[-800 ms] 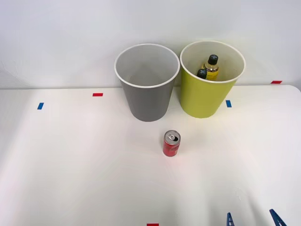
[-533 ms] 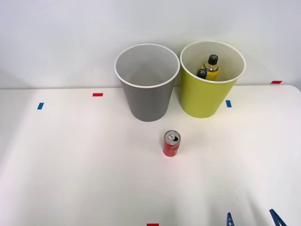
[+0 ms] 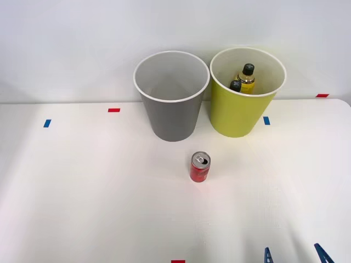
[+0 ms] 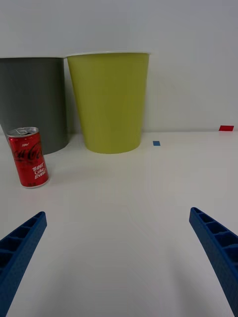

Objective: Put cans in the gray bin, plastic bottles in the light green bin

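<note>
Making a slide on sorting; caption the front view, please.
Red can stands on the table before gray bin; both bottles already in green bin.

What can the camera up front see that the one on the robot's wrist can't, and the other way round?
Front view: it looks into the bins, so the two plastic bottles inside the light green bin show, and the gray bin looks empty.

Wrist view: the white lettering on the side of the can.

Both: the can standing upright on the table, both bins, and the open tool.
</note>
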